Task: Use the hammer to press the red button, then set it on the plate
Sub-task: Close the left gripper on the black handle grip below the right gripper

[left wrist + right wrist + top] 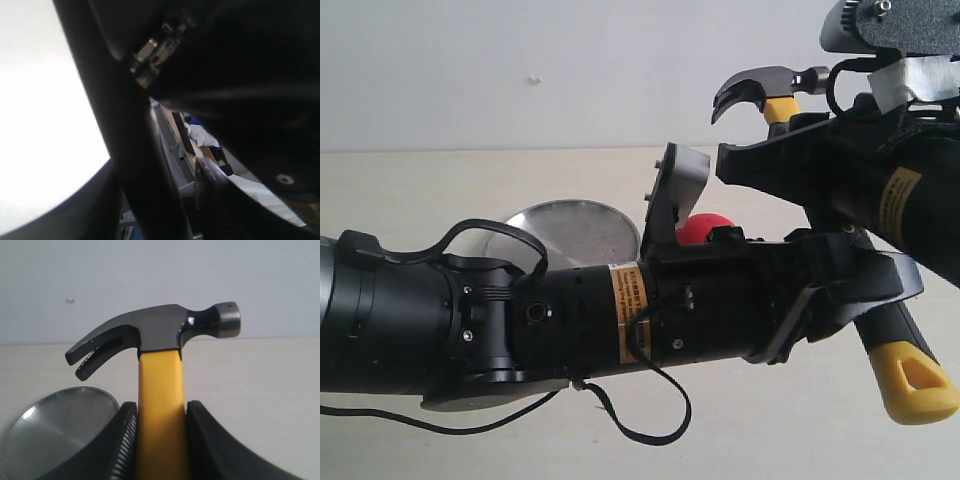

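Currently the right gripper (159, 415) is clenched on the hammer (160, 330) just below its head, held aloft; rigid and head-heavy, it suits this near-head hold, while the left gripper (852, 285) state cannot be told.

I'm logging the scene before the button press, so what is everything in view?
table: one, beige, under everything
hammer: one, dark head, yellow-and-black handle, held head-up in the air
red button: one, red dome, on the table, partly hidden
plate: one, silver, on the table beside the button
right gripper: one, black, shut on the hammer's handle
left arm: one, black, stretched across the foreground; gripper state unclear
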Available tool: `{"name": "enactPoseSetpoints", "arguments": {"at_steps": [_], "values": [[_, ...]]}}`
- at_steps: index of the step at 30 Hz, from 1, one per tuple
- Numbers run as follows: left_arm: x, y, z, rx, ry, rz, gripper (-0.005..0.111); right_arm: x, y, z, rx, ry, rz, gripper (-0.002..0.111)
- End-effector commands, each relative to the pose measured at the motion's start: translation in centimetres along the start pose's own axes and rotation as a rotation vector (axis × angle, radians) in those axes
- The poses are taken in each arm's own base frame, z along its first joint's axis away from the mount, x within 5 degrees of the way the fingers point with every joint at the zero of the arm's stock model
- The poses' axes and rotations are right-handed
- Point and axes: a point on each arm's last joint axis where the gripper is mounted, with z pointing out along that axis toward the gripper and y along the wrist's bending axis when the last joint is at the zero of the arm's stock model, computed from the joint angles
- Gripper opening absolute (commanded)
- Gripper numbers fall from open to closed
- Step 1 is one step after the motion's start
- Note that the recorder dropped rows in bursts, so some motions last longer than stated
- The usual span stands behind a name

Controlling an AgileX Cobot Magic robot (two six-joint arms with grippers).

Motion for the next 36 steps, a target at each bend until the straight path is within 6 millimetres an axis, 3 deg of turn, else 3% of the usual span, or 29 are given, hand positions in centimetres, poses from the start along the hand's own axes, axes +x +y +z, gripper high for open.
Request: {"name": "enactPoseSetpoints", "arguments": {"at_steps": [1, 8, 10, 13, 14, 36], "values": [[-1.07, 0.03, -0.19, 0.007, -0.048, 0.000, 0.044, -0.75, 0.41, -0.14, -0.027, -0.029, -0.011, 0.000], [-1.13, 0.09, -0.22, 0.004, -0.050, 0.011, 0.042, -0.65, 0.56, -0.15, -0.044, -0.019, -0.011, 0.000], [-1.13, 0.09, -0.22, 0.003, -0.050, 0.029, 0.032, -0.60, 0.66, -0.15, -0.055, -0.013, -0.013, 0.000], [-1.11, 0.09, -0.21, 0.003, -0.048, 0.050, 0.004, -0.61, 0.67, -0.15, -0.055, -0.014, -0.014, 0.000], [-1.09, 0.08, -0.21, 0.003, -0.046, 0.067, 0.001, -0.64, 0.61, -0.15, -0.049, -0.018, -0.016, 0.000], [-0.72, 0.59, -0.22, -0.052, 0.002, 0.221, 0.000, -0.48, 0.33, -0.14, -0.018, -0.001, -0.109, 0.000]]}}
